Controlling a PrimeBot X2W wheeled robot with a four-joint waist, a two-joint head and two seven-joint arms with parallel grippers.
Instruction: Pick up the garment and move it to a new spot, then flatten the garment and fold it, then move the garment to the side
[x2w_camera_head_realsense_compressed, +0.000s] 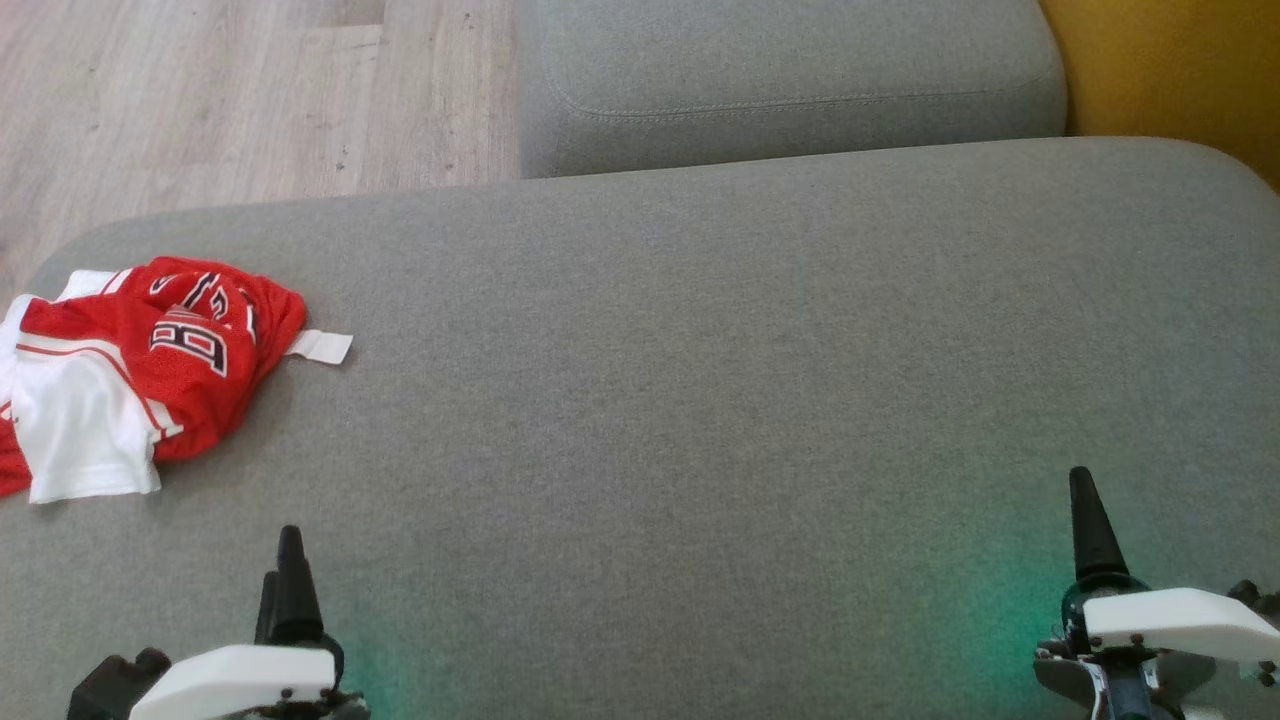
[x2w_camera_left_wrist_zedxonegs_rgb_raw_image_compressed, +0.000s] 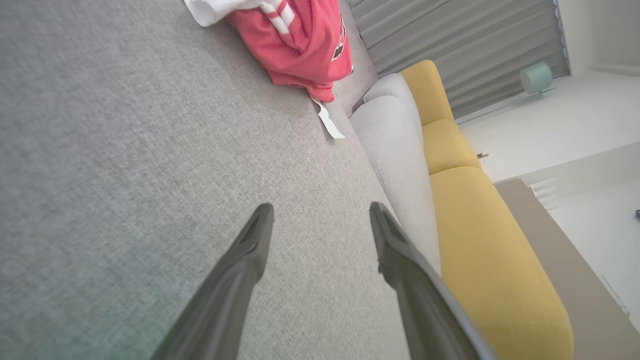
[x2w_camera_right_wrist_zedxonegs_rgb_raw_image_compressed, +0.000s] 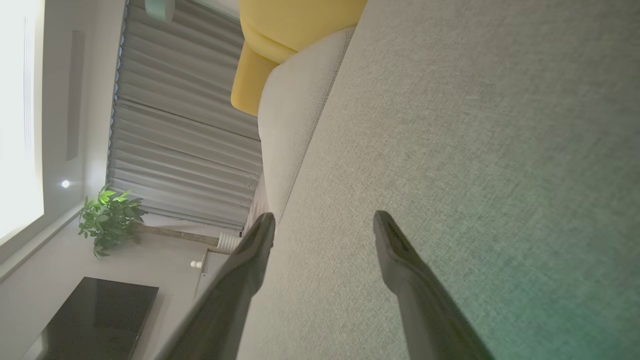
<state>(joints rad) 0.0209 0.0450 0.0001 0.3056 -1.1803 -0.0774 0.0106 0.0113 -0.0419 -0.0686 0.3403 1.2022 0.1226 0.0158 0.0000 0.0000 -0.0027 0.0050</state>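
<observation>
The garment (x2w_camera_head_realsense_compressed: 140, 370) is a red and white jersey with dark lettering, crumpled at the far left of the grey cushion (x2w_camera_head_realsense_compressed: 700, 380), a white tag sticking out on its right. In the left wrist view the garment (x2w_camera_left_wrist_zedxonegs_rgb_raw_image_compressed: 300, 45) lies ahead at the top. My left gripper (x2w_camera_head_realsense_compressed: 282, 560) hovers near the front edge, below and right of the jersey, open and empty; its fingers (x2w_camera_left_wrist_zedxonegs_rgb_raw_image_compressed: 250, 250) stand apart over bare fabric. Open too is my right gripper (x2w_camera_head_realsense_compressed: 1085, 520), at the lower right, far from the garment, with dark fingers (x2w_camera_right_wrist_zedxonegs_rgb_raw_image_compressed: 395, 255) spread over the cushion.
A second grey cushion (x2w_camera_head_realsense_compressed: 790, 80) lies beyond the big one, with a yellow seat (x2w_camera_head_realsense_compressed: 1170, 60) at the top right. Wooden floor (x2w_camera_head_realsense_compressed: 230, 90) shows at the upper left. The yellow sofa (x2w_camera_left_wrist_zedxonegs_rgb_raw_image_compressed: 480, 240) runs along the right of the left wrist view.
</observation>
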